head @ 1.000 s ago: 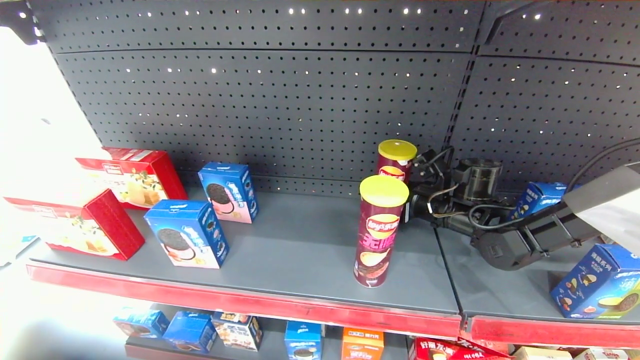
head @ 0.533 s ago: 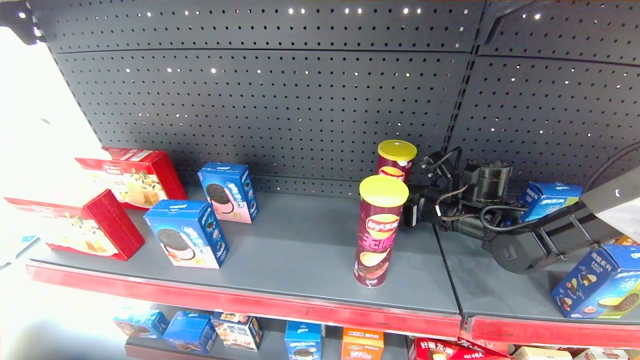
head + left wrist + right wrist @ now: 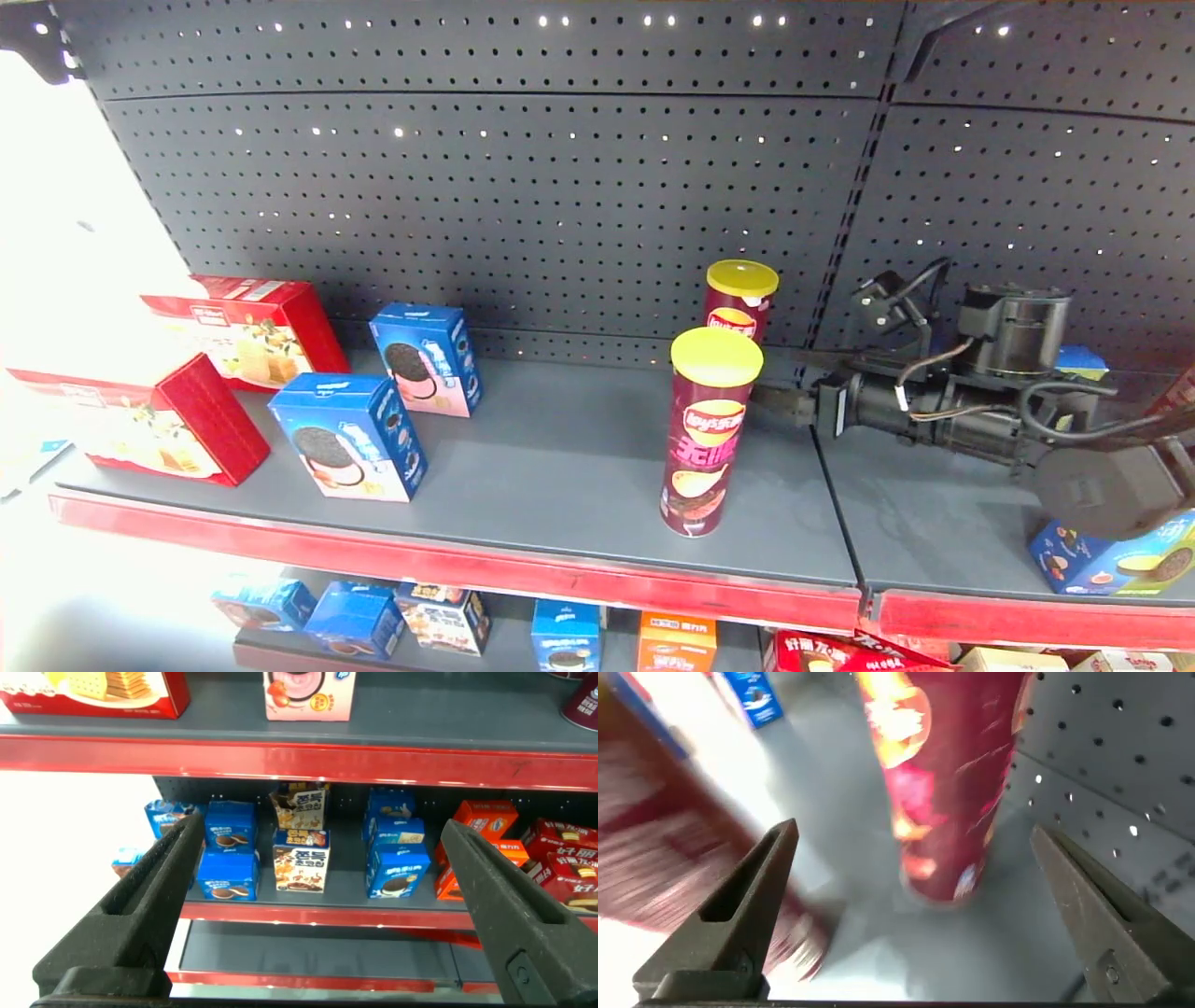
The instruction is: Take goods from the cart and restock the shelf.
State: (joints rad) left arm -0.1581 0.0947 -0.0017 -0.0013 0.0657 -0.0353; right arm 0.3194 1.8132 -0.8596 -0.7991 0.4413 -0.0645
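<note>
the right pincer (image 3: 780, 381) hangs spread and empty over the shelf (image 3: 560, 448). the rear chips can (image 3: 738, 303) stands upright straight ahead of its opening, just beyond the tips. the left pincer (image 3: 320, 826), also spread, is well off, facing the lower shelf.

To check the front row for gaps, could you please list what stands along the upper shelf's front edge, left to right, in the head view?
Red box → blue cookie box → chip can with a yellow lid → blue snack box at the far right.
</note>
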